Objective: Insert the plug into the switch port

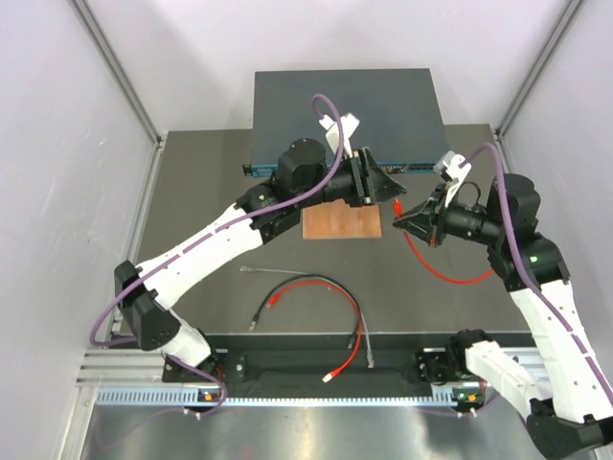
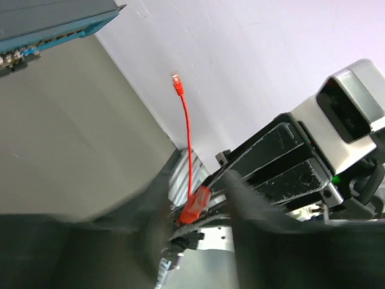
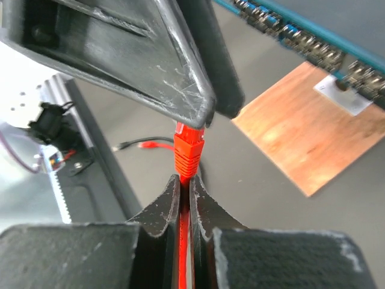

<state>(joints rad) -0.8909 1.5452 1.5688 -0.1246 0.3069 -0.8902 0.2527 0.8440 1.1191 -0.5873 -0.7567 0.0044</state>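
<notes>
The switch [image 1: 345, 110] is a wide dark blue-grey box at the back of the table, with its teal port face [image 3: 301, 36] toward the arms; it also shows in the left wrist view [image 2: 48, 24]. My right gripper [image 3: 185, 183] is shut on the red cable just behind the plug [image 3: 188, 147], holding it in the air in front of the switch [image 1: 397, 204]. My left gripper [image 1: 393, 192] is at the plug's tip. Its blurred fingers [image 2: 150, 223] stand either side of the plug [image 2: 195, 206] with gaps showing. The plug is outside any port.
A brown wooden board [image 1: 342, 222] lies on the mat just before the switch, under the grippers. The red cable loops down on the right [image 1: 445, 273]. Loose black, red and grey cables [image 1: 306, 287] lie near the front edge. White walls close in both sides.
</notes>
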